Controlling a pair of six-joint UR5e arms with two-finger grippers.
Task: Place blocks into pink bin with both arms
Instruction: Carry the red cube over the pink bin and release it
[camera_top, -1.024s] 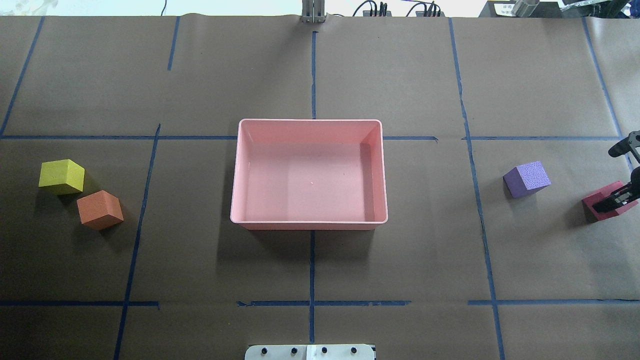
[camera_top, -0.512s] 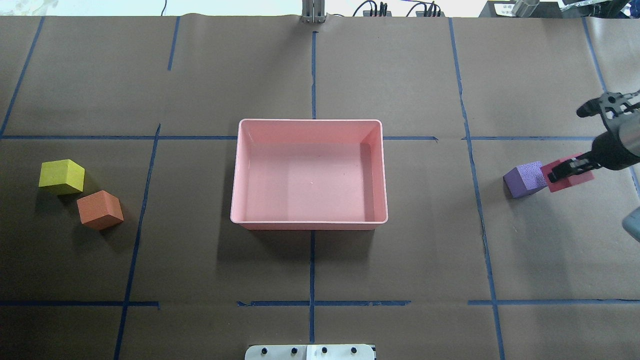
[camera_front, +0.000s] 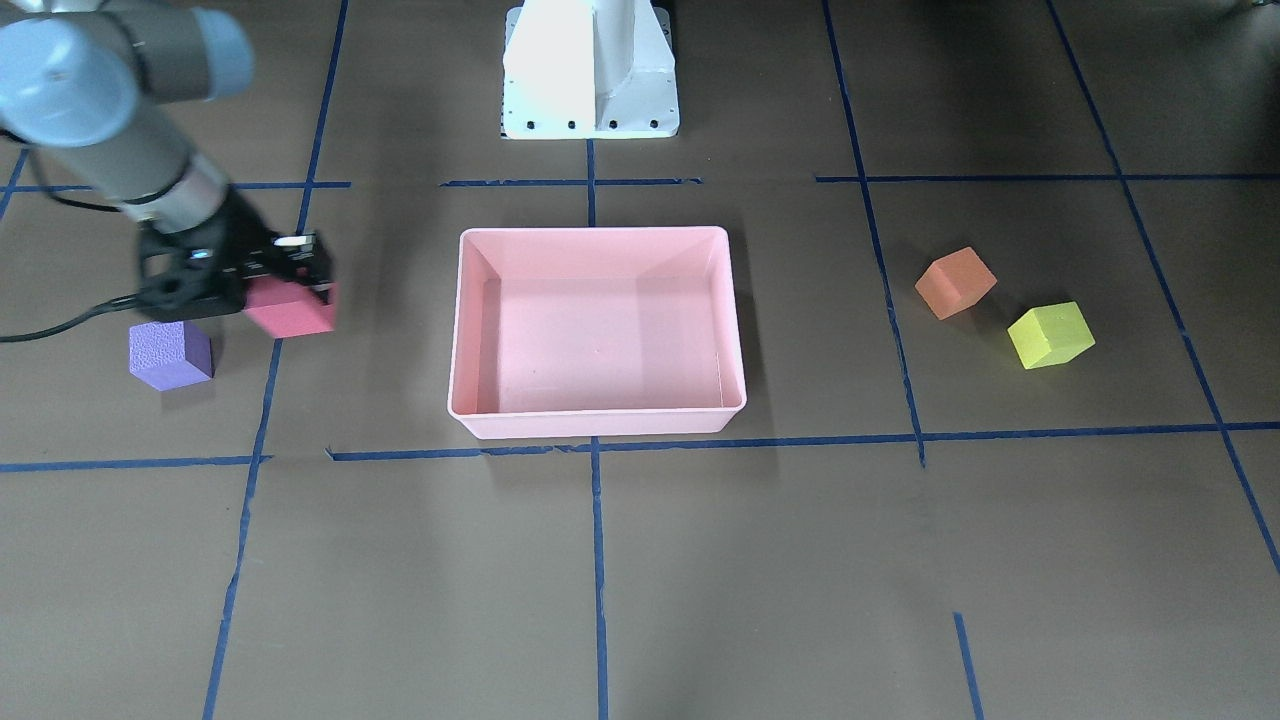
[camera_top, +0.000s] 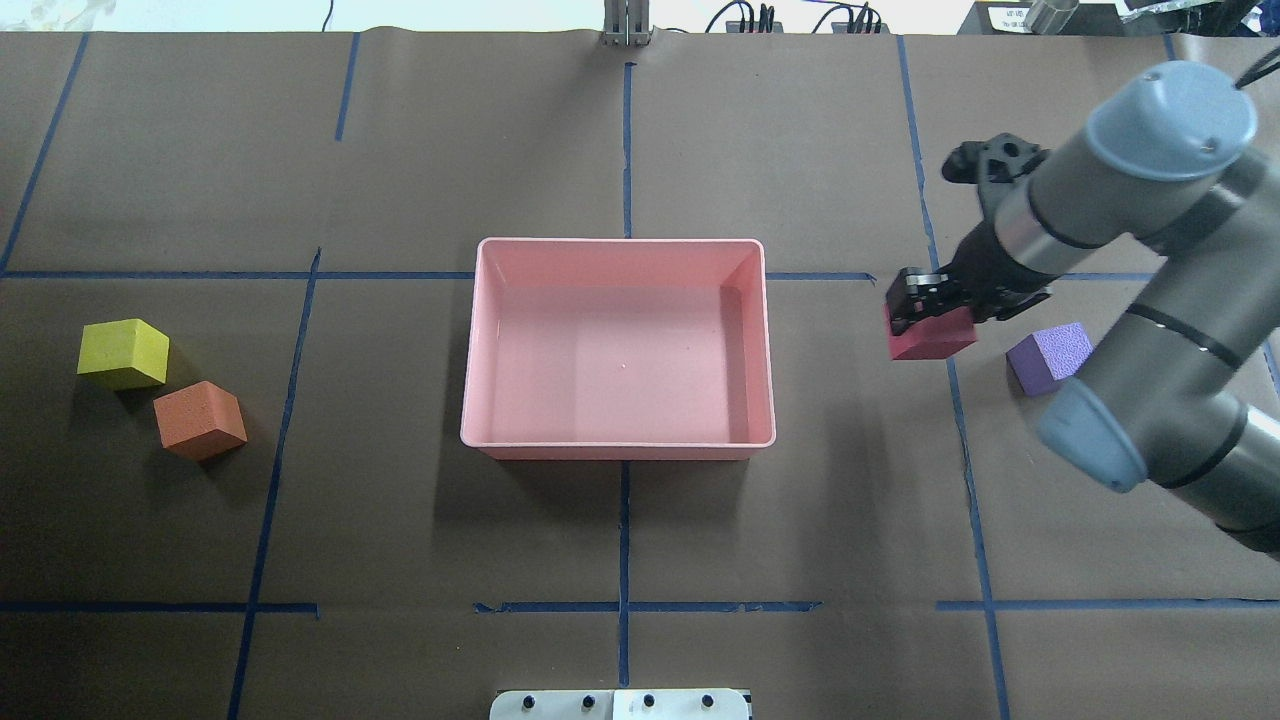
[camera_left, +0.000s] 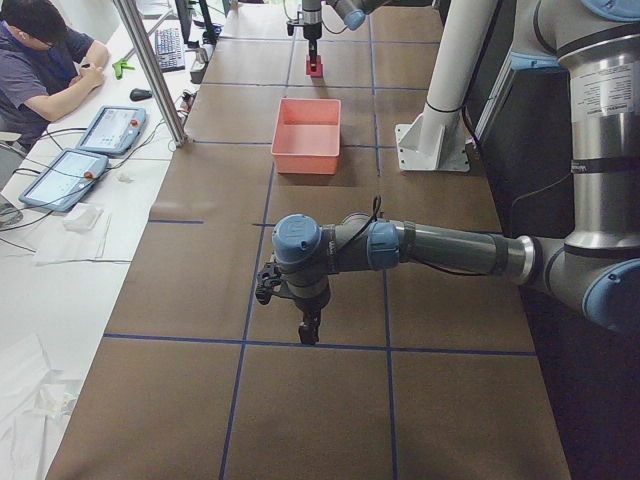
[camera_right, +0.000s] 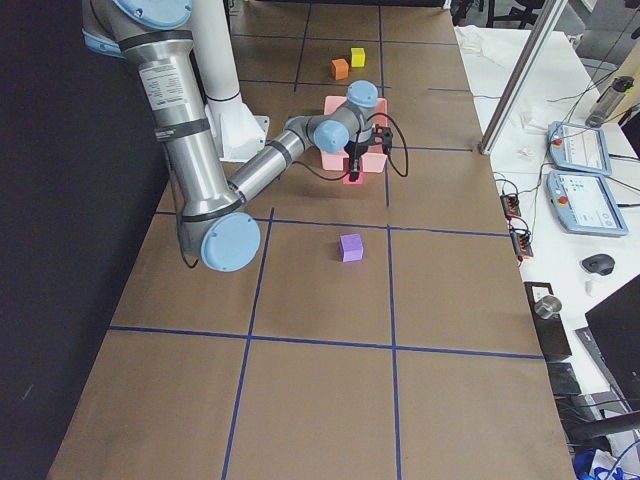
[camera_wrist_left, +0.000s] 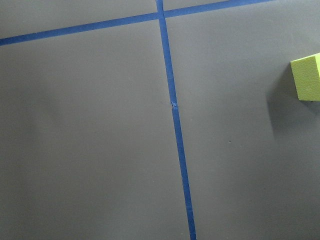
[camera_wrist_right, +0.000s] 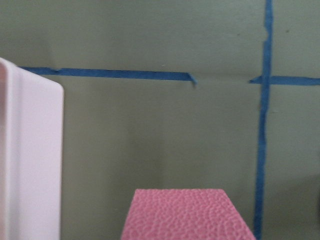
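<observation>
Right now your right pincer (camera_top: 922, 312) is clamped on the red block (camera_top: 933, 338), its two fingers pressed against opposite faces. It holds the cube beside the pink bin (camera_top: 620, 243), outside the bin's right-hand wall and apart from it, over a blue tape line on the desk (camera_top: 800, 520). From the right wrist camera you see the red block (camera_wrist_right: 187, 215) at the bottom of the view, with a rounded corner of the pink bin (camera_wrist_right: 30, 150) at the left edge and brown desk between them.

The purple block (camera_top: 1048, 360) sits on the desk just past the red one, on the side away from the bin, partly under the right arm's forearm in the overhead view. From across the desk you can see the purple block (camera_front: 170, 355) resting near the red block (camera_front: 290, 310) but not touching it.

On the other side of the bin, well apart from it, the orange block (camera_top: 200, 420) and the yellow block (camera_top: 123, 352) lie close together on the desk, orange nearer the bin.

Your left pincer (camera_left: 309, 330) points down at the desk, far from the bin. Whether it is wide or narrow cannot be told. Its wrist camera shows tape lines and the yellow block (camera_wrist_left: 307, 77) at the right edge.

The bin holds no blocks.
</observation>
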